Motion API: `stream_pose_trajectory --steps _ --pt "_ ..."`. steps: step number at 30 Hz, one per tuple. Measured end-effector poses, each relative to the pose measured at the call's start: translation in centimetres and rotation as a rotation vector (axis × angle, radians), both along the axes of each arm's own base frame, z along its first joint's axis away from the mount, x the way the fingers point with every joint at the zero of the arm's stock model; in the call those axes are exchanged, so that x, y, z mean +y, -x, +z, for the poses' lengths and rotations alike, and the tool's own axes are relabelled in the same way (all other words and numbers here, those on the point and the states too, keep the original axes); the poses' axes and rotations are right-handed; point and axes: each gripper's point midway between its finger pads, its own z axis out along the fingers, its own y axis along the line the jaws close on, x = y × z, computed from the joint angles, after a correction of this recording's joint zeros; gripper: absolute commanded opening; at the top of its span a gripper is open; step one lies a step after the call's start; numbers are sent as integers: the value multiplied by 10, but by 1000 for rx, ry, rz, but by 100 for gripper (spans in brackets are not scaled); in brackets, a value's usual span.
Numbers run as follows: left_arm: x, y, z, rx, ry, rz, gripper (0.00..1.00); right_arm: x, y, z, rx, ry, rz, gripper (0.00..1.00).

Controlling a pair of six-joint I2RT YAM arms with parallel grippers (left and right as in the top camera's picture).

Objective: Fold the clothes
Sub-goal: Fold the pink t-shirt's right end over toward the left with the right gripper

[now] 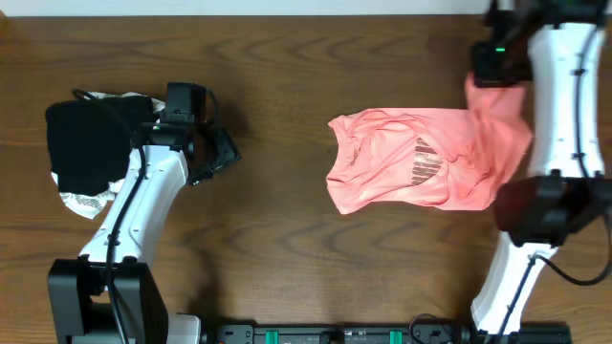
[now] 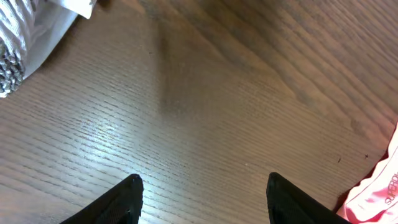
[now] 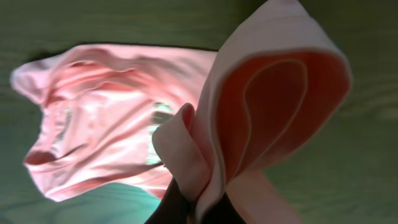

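The clothes, a salmon-pink T-shirt (image 1: 411,162) with brownish-gold lettering, lies crumpled right of the table's middle. Its right end is lifted up to my right gripper (image 1: 497,78), which is shut on a bunched fold of the pink fabric (image 3: 211,168); the rest hangs below toward the table in the right wrist view. My left gripper (image 1: 222,153) hovers open over bare wood far to the left, its two black fingertips (image 2: 127,198) wide apart with nothing between them. A pink edge of the shirt (image 2: 379,190) shows at the right rim of the left wrist view.
A black folded garment (image 1: 91,143) lies on a white patterned cloth (image 1: 88,201) at the far left, beside the left arm. The white cloth (image 2: 25,37) shows at the top left of the left wrist view. The brown wooden table (image 1: 277,258) spans the view.
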Motion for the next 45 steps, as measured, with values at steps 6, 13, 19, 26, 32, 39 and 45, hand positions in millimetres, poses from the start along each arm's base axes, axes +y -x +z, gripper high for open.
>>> stream_pose_trajectory --steps 6,13,19,26,32,39,45 --pt "0 0 0 0 0 0 64 60 11 -1 21 31 106 2" --pt "0 0 0 0 0 0 65 105 29 -26 92 79 183 2" --pt "0 0 0 0 0 0 64 126 42 -73 167 102 210 4" --pt "0 0 0 0 0 0 64 157 60 -91 204 94 266 72" --pt "0 0 0 0 0 0 64 164 63 -89 196 87 288 82" --pt "0 0 0 0 0 0 64 142 54 -76 167 75 233 77" --pt "-3 0 0 0 13 -8 65 90 47 -75 208 34 127 79"
